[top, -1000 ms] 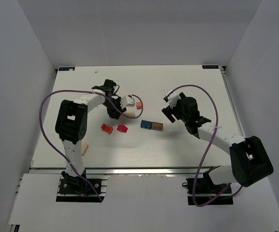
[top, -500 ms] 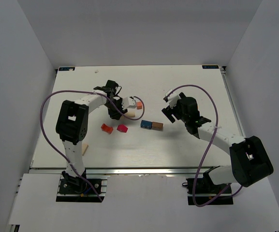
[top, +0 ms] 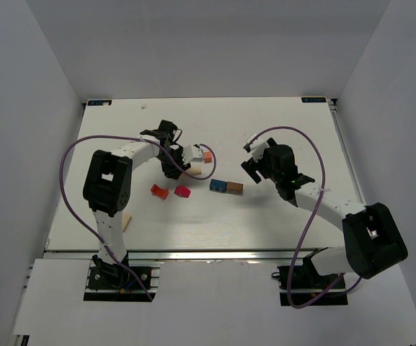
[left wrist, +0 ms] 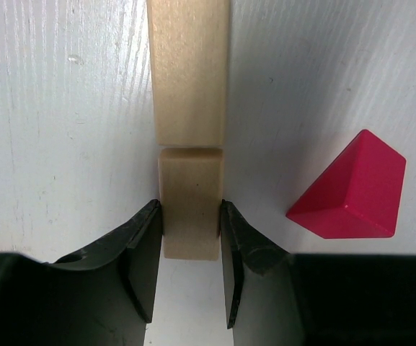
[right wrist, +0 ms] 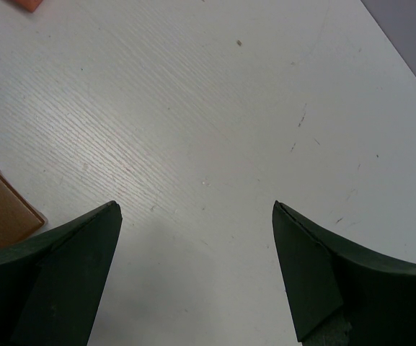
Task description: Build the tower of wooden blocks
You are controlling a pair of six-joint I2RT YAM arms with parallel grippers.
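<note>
Two tan blocks near the table (top: pixel 121 122) centre, toward its far edge: I see the left gripper (left wrist: pixel 190 223) clamped on the short block (left wrist: pixel 190 187), abutting the long block (left wrist: pixel 188 72); right gripper (right wrist: pixel 195 209) gapes wide.

A lab test cell: plain white walls (top: pixel 42 72) enclose a white table (top: pixel 280 130) with a metal rail (top: pixel 208 256).

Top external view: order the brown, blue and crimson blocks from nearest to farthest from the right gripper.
From the right gripper:
1. brown block, just left of it.
2. blue block, beside the brown one.
3. crimson block, farther left.
</note>
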